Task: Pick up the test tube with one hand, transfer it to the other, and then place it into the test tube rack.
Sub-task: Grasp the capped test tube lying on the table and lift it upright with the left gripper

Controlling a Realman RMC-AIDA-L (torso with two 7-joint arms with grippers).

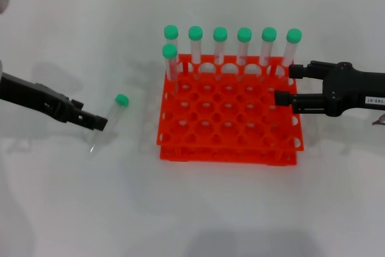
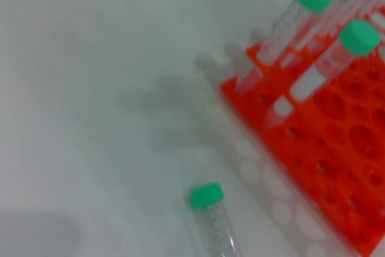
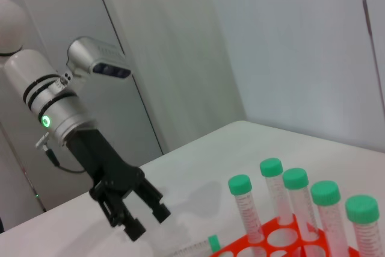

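Fingers (image 3: 161,207) of the left gripper (image 1: 96,123) spread open at frame left, not holding anything; test tube (image 1: 111,119) lies on the counter (image 1: 60,209) just beside the tips, green cap toward frame top. Right gripper (image 1: 286,85) open too, over the right edge of the test tube rack (image 1: 228,126). Seven tubes stand in the rack, one lies loose.

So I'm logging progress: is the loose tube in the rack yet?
No, the test tube lies on the table left of the test tube rack.
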